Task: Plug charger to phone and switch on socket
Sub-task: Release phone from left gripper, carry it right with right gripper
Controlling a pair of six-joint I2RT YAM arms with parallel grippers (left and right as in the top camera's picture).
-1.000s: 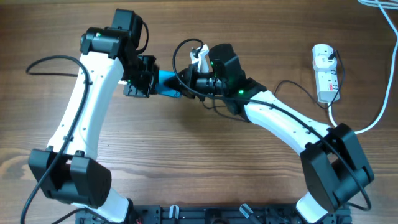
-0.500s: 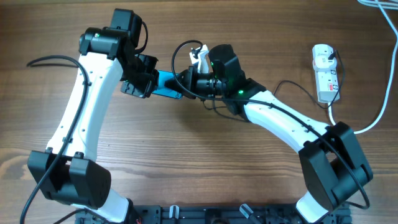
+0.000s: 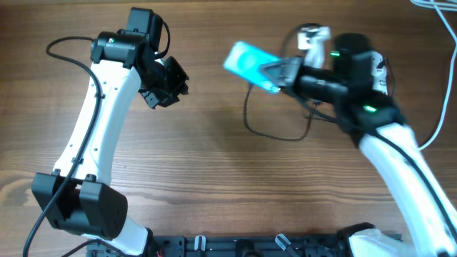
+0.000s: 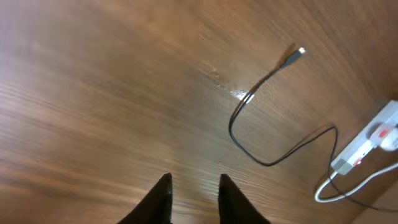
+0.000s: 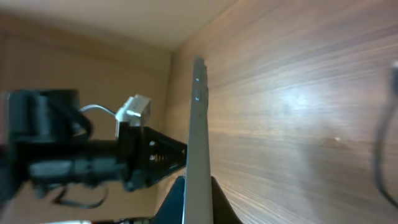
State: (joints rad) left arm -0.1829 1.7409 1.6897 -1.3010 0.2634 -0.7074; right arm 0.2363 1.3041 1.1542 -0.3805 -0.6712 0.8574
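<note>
Glowing cyan-blue, the phone (image 3: pixel 250 64) is held above the table (image 3: pixel 214 185) in the right gripper (image 3: pixel 277 71), whose fingers (image 5: pixel 173 205) are closed on one end of it. From the right wrist it is seen edge-on, upright between them. The screen is blurred in the overhead view, and no writing on it can be read. The charger (image 4: pixel 249 134) is laid in a loose loop on the wood, below the phone in the overhead view and apart from it. Its connector tip (image 4: pixel 297 53) lies free, and its far end runs up to the socket (image 4: pixel 367 146). Red markings are borne by the socket, too small to be read, and a white cord (image 4: pixel 339 190) leaves it. In the overhead view the socket is mostly hidden behind the right arm (image 3: pixel 385 135). The left gripper (image 4: pixel 193 196) is held over bare wood well to the left, its fingers parted with nothing between them.
</note>
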